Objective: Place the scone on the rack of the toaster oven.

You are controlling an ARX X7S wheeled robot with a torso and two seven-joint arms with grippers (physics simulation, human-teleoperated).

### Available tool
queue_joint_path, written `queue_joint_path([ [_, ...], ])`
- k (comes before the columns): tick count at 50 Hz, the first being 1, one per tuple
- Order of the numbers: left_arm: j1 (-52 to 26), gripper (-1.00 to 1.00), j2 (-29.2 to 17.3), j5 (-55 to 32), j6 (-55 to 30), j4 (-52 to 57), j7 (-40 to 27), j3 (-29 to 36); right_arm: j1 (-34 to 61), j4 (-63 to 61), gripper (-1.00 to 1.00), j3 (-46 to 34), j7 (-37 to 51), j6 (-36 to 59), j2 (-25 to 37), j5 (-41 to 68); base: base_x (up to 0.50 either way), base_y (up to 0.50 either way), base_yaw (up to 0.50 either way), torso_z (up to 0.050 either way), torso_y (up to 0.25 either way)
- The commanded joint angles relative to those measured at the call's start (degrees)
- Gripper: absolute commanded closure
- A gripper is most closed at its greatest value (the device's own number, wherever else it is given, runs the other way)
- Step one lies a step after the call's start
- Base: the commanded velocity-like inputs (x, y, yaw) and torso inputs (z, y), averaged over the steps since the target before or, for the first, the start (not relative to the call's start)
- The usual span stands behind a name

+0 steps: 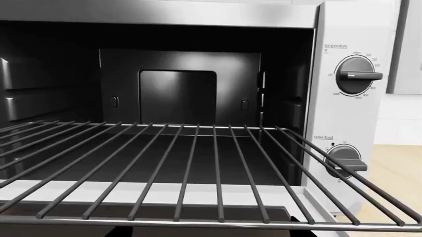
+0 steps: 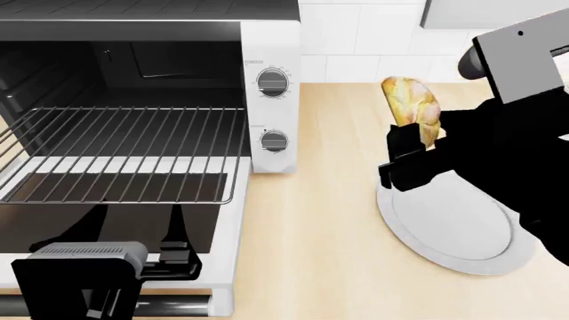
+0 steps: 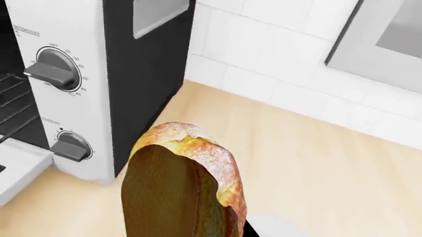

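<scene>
The scone [image 2: 410,100], golden with pale cracked patches, hangs on edge in the air with my right gripper [image 2: 418,143] shut on its lower part; it fills the bottom of the right wrist view as the scone [image 3: 197,158]. It is right of the white toaster oven [image 2: 271,47], above the plate. The oven door lies open, and the wire rack [image 2: 124,153] is pulled partly out over it with nothing on it. My left gripper [image 2: 178,257] sits open at the door's front edge, just below the rack's [image 1: 197,168] front bar, its fingertips wide apart.
A round white plate [image 2: 462,233] lies on the wooden counter under my right arm. The oven's two silver dials [image 2: 271,81] face front. The dark glass door [image 2: 116,227] juts toward me. White tiled wall stands behind.
</scene>
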Motion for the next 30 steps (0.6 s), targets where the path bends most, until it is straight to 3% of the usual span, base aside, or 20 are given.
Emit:
queue_joint_path([
  [1, 3.0, -1.0, 0.1, -1.2, -0.3, -1.4, 0.1, 1.5, 7.2, -2.4, 1.0, -8.5, 6.7, -2.0, -3.2, 7.8, 0.0, 0.0, 0.0, 0.0, 0.0],
  [5, 3.2, -1.0, 0.1, -1.1, -0.1, -1.5, 0.2, 1.5, 12.6, -2.6, 1.0, -13.3, 10.2, -4.5, -4.8, 13.1, 0.0, 0.0, 0.0, 0.0, 0.0],
  [8, 3.2, -1.0, 0.0, -1.4, 0.1, -1.6, 0.4, 1.4, 16.7, 4.6, 1.0, -16.4, 8.3, -2.8, -12.0, 9.0, 0.0, 0.0, 0.0, 0.0, 0.0],
  [13, 3.4, -1.0, -0.2, -1.4, 0.5, -1.7, 0.6, 1.3, 18.7, 10.2, 1.0, -17.4, 4.1, -0.4, -17.7, 3.3, 0.0, 0.0, 0.0, 0.0, 0.0],
  [30, 3.8, -1.0, 0.1, -1.5, 0.4, -2.2, 1.0, 1.1, 22.6, 17.7, 1.0, -17.3, -6.9, 3.3, -25.1, -8.4, 0.0, 0.0, 0.0, 0.0, 0.0],
])
